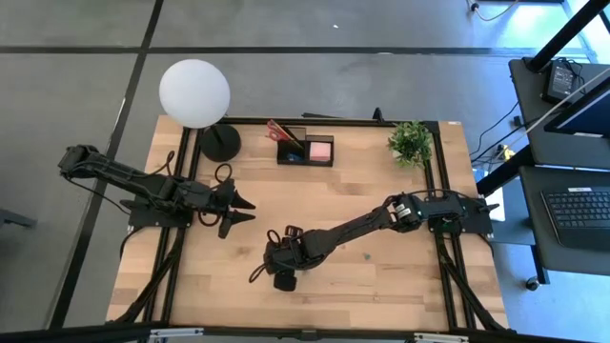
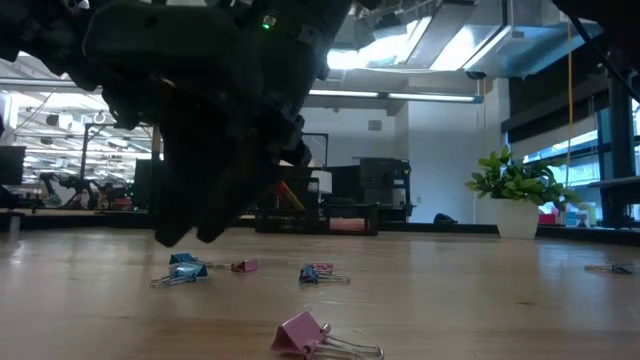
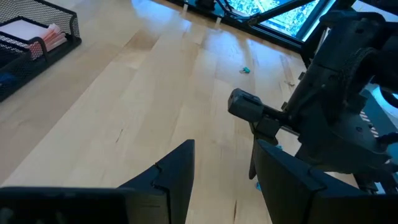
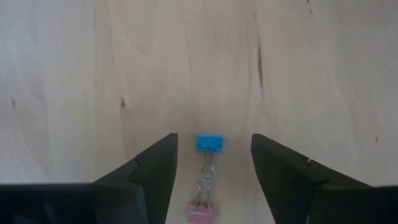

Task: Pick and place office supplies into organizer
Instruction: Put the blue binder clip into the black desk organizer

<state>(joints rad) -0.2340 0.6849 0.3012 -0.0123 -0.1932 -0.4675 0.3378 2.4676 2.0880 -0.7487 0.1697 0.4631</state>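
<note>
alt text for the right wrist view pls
The right gripper points down at a light wooden table, its two dark fingers open around a blue binder clip. A pink binder clip lies just in front, their wire handles touching.

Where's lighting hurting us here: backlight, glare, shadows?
Low view: right gripper is a dark silhouette against bright ceiling lights. Left wrist view: glare along the table at its far edge. Right wrist view: even light, blue clip plainly lit.

White globe lamp (image 1: pixel 194 92) at table's (image 1: pixel 381 286) far-left corner; green potted plant (image 1: pixel 411 143) far right.
</note>
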